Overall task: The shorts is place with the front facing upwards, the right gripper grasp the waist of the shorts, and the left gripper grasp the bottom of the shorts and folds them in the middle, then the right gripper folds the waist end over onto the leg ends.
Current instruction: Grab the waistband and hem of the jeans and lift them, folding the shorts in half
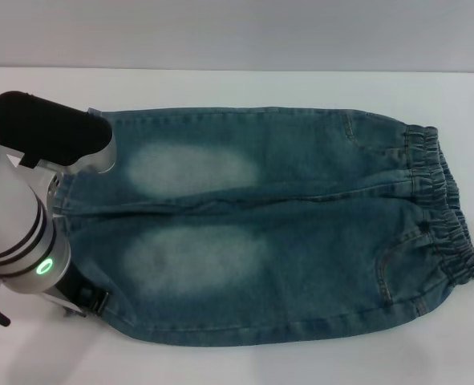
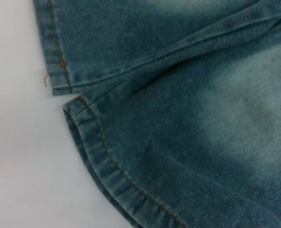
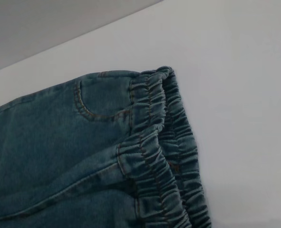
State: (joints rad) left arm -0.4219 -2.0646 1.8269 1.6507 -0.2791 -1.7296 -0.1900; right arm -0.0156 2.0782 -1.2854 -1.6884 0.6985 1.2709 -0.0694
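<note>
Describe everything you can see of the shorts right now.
The shorts are blue-green denim with a pale faded oval on each leg, lying flat and unfolded, front up, on the white table. The gathered elastic waist points to the robot's right; the straight-stitched hems lie to its left, under the left arm.

A plain white table [image 1: 245, 365] fills nearly the whole scene, its surface smooth, matte and unmarked, running out of sight on the left, right and near sides. Its far edge is a straight line across the top of the head view. Beyond that edge stands a flat, pale grey wall [image 1: 237, 32], bare and evenly toned. The light is soft and even, throwing only faint shadows on the table.
</note>
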